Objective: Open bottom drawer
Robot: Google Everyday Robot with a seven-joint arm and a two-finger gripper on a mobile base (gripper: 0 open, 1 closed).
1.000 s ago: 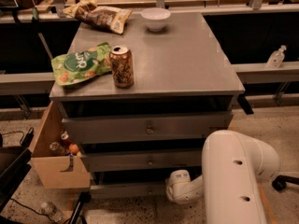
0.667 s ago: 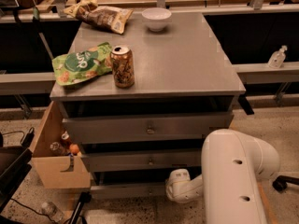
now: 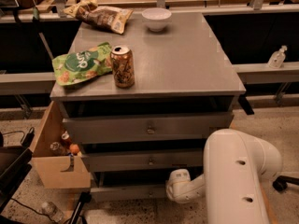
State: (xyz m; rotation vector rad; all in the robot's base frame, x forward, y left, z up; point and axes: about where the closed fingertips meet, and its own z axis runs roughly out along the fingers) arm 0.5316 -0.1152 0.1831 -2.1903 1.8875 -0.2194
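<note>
Gripper: hanging low by the arm's white wrist, at the bottom drawer, right-centre; open/shut: you can't tell.
Drawer posn: sitting lowest in cabinet, looking approx. shut.
Handling: prob. rigid, light, sliding straight out.
Hold: you're aiming for ctr knob, hidden here; small, likely slippery.

A grey cabinet has three drawers. A white robot arm reaches in from the near right, its gripper low against the bottom drawer. On top sit a can, a green bag and a bowl.
</note>
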